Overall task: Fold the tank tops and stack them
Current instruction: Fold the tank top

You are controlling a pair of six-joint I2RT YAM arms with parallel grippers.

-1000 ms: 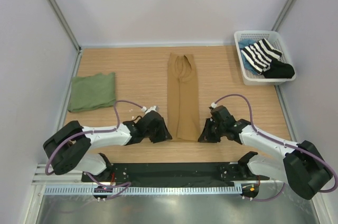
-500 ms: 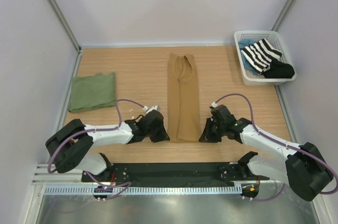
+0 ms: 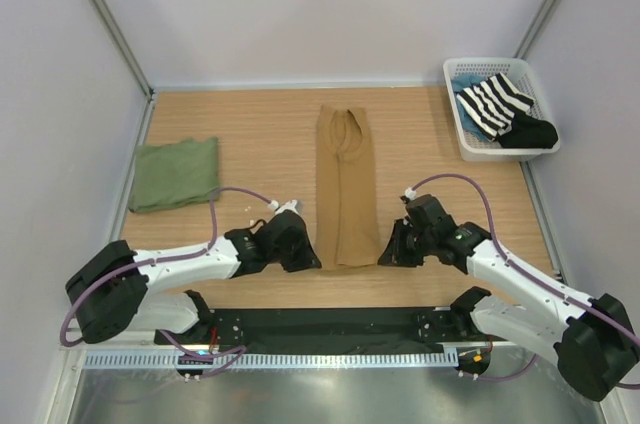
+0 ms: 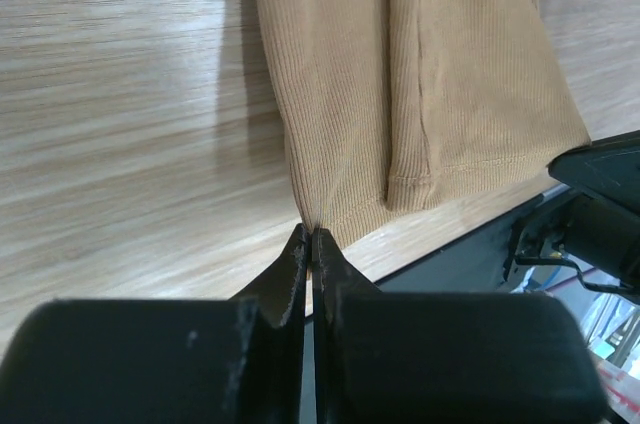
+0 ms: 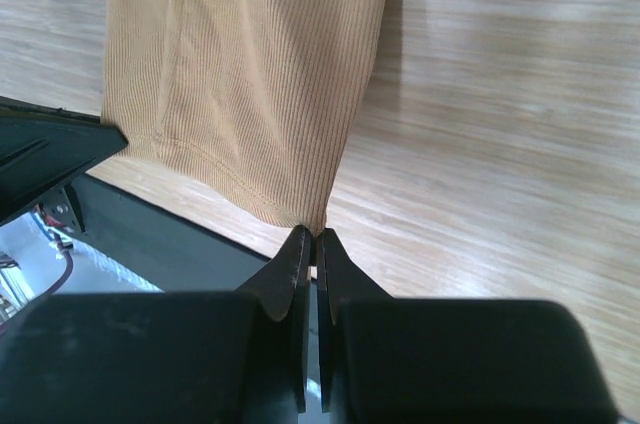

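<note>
The left gripper (image 4: 312, 235) and right gripper (image 5: 312, 234) each pinch a hem corner of the tan top (image 4: 400, 64). The pinched tips vanish between the closed jaws.

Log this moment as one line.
tan top: narrow strip, hem end lifted | left pincer: shut on near-left corner | right pincer: shut on near-right corner | green top: folded, at left

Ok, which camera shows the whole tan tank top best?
The top external view: the tan tank top shows end to end there, a long folded strip from neckline to hem. Each wrist view shows only its near hem end, with one pinched corner up close.
</note>
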